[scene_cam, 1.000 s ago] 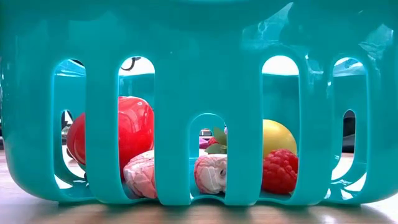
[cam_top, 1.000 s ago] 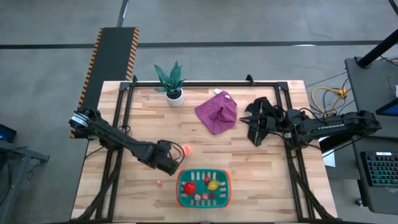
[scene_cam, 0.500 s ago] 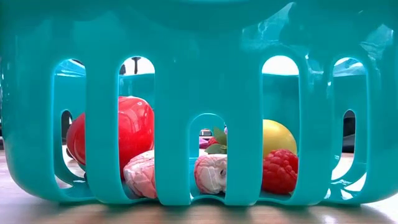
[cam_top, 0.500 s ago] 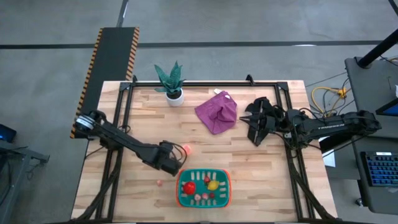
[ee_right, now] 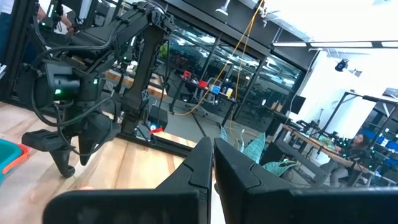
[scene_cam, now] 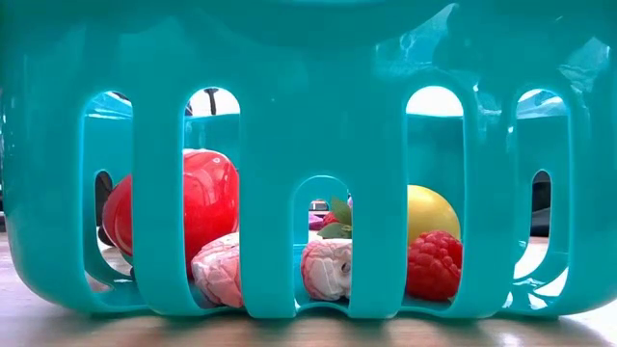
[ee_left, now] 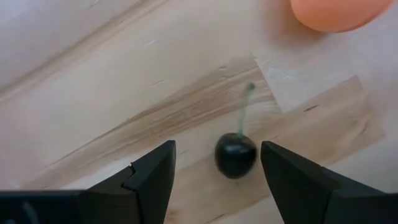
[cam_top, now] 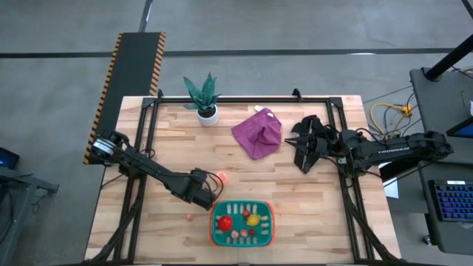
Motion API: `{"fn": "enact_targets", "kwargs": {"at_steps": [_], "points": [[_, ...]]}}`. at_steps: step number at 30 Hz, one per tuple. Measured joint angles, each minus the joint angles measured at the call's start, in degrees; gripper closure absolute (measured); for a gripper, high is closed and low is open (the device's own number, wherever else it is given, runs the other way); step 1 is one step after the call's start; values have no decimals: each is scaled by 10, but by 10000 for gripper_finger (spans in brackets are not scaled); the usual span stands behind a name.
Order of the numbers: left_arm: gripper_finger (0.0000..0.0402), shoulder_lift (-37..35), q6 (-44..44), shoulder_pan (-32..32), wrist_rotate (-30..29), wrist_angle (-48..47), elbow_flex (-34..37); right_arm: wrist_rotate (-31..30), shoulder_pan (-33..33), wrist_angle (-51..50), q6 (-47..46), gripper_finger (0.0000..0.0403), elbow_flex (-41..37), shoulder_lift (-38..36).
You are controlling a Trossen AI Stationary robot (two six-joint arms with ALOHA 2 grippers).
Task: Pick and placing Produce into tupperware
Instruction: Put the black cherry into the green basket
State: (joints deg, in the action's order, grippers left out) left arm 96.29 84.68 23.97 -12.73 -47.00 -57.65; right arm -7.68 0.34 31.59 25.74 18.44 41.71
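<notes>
My left gripper (cam_top: 205,193) hovers low over the table, just left of the teal basket (cam_top: 242,223), and is open. In the left wrist view its fingers (ee_left: 217,149) stand on either side of a dark cherry (ee_left: 236,155) with a green stem, which lies on the wood untouched. A peach-orange piece (cam_top: 221,177) (ee_left: 336,11) lies just beyond. The basket (scene_cam: 308,154) holds a red piece (scene_cam: 207,207), a yellow one (scene_cam: 431,212), a raspberry (scene_cam: 434,265) and pink pieces (scene_cam: 323,268). My right gripper (cam_top: 299,148) (ee_right: 212,149) waits shut, raised at the table's right.
A purple cloth (cam_top: 258,133) lies crumpled at the table's far middle, with a green plant in a white pot (cam_top: 207,111) to its left. A tiny pink piece (cam_top: 189,217) lies on the wood left of the basket. Bare wood shows between the cloth and the basket.
My left gripper has crept a little toward the table's right and near edge, closer to the basket. The basket's contents and my right arm have kept still.
</notes>
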Motion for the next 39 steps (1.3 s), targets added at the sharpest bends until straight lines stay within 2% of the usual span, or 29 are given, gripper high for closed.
{"fn": "enact_targets", "kwargs": {"at_steps": [21,28,39], "points": [[180,1,-27,0,-14,5,7,0,0,0,0,394,0,0],[180,1,-26,0,-12,67,46,0,0,0,0,394,0,0],[180,0,-25,0,-8,71,50,0,0,0,3,394,0,0]]}}
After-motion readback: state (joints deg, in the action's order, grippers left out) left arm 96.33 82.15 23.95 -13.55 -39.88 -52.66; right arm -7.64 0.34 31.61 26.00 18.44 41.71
